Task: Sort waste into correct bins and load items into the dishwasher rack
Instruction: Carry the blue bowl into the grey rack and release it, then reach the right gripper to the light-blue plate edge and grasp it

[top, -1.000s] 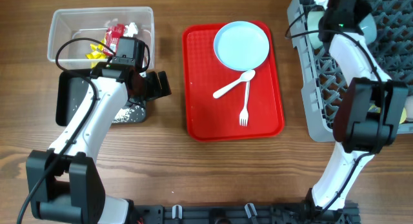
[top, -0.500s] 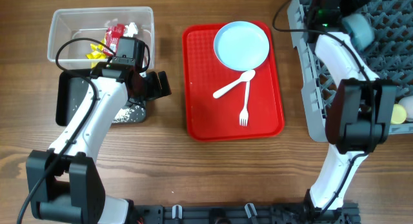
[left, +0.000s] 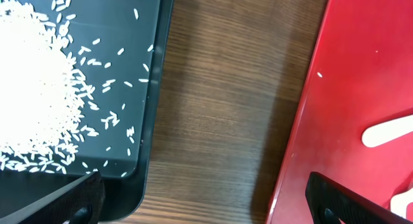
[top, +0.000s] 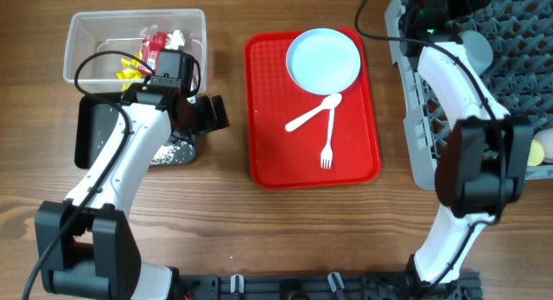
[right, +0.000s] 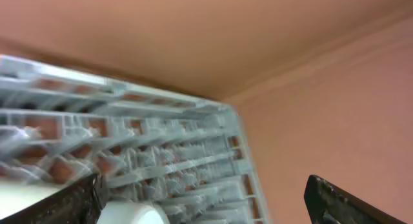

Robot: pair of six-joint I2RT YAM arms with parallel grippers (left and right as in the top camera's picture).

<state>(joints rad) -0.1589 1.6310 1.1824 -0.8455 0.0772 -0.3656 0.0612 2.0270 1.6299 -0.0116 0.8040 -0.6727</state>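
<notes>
Left arm (top: 130,162): white rounded links, black joint housings, black base block. Thin black left cable (top: 79,68) loops by wrist. Black boxy camera module (top: 173,68) on top. Left pincer (top: 210,115) black, its fingers (left: 71,201) matte, wedge-shaped. Right arm (top: 458,84): same white links, black elbow housing, small green light (top: 429,29) near wrist, black right cable (top: 380,35). Right pincer (right: 206,208) fingertips (right: 352,201) black, matte.
</notes>
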